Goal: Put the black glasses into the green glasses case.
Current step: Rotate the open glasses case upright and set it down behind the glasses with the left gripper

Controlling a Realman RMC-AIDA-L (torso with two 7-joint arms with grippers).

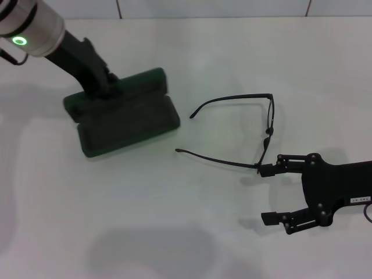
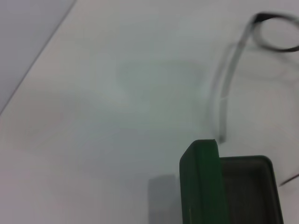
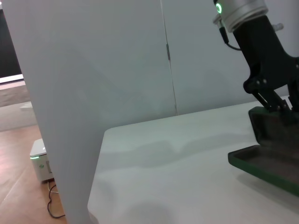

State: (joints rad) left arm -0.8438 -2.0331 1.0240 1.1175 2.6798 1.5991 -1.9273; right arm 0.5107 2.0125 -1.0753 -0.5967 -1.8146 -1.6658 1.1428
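Note:
The green glasses case [image 1: 128, 122] is held open just above the table's left, its lid standing up at the back; it also shows in the left wrist view [image 2: 205, 186] and the right wrist view [image 3: 271, 158]. My left gripper [image 1: 106, 86] is at the back of the case, shut on the lid's edge, and the right wrist view shows the left gripper [image 3: 276, 101] there too. The black glasses [image 1: 268, 131] lie unfolded right of the case, temple arms pointing toward it; one arm shows in the left wrist view [image 2: 223, 100]. My right gripper [image 1: 262, 193] is open at the lower right, its upper fingertip raised clear of the glasses' near hinge corner.
The white table [image 1: 174, 221] carries only the glasses. A white wall panel [image 3: 70, 93] stands past the table's far edge. A small white box with a green light [image 3: 41, 161] sits on the floor beyond it.

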